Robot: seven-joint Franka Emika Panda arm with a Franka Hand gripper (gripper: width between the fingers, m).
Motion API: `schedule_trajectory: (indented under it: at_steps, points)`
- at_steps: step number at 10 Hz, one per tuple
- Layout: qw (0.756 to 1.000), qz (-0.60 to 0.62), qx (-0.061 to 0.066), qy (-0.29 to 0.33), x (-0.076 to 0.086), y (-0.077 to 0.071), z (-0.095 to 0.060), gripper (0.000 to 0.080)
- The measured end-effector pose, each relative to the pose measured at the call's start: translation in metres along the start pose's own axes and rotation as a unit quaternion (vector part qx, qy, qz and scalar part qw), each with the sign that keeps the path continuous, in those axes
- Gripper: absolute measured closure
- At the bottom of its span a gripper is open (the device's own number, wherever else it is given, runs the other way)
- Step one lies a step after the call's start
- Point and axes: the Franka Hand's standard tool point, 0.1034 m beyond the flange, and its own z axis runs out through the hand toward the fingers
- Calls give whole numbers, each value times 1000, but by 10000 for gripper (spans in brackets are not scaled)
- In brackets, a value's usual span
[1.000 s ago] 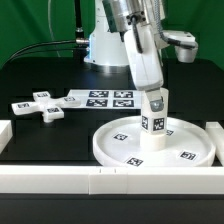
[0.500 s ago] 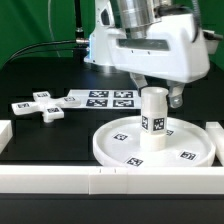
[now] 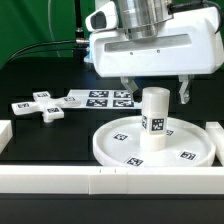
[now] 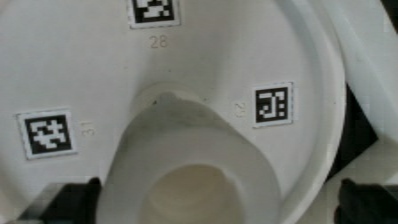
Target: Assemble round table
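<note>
The round disc [image 3: 190, 146] lies flat on the table at the exterior view's right. The short cylinder leg [image 3: 153, 118] stands upright at its centre. My gripper [image 3: 155, 93] hangs just above the leg, open, with one finger [image 3: 125, 91] on each side of the leg's top and neither touching it. The cross-shaped foot [image 3: 38, 105] lies on the table at the exterior view's left. In the wrist view the leg's top [image 4: 187, 185] sits between my dark fingertips [image 4: 71, 200], with the disc's tagged surface [image 4: 267, 60] beyond it.
The marker board [image 3: 103, 99] lies behind the disc, beside the foot. Long white border rails run along the front [image 3: 100, 180] and both sides [image 3: 5, 133]. The robot's base stands at the back.
My gripper has turned about its axis so the hand faces broadside, and stayed wide open. The leg stays upright on the disc.
</note>
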Motion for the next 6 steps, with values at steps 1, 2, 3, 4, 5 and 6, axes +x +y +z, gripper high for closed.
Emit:
schedule_trajectory:
  at_steps: [1, 2, 3, 4, 5, 6]
  points:
    - [999, -49, -6, 0, 0, 1, 1, 151]
    - [995, -103, -9, 1, 0, 1, 1, 151]
    - [987, -162, -12, 1, 1, 2, 0, 151]
    - [976, -218, -17, 2, 1, 1, 0, 151]
    - [968, -250, -20, 2, 1, 2, 0, 151]
    - [959, -282, -21, 2, 3, 4, 0, 151]
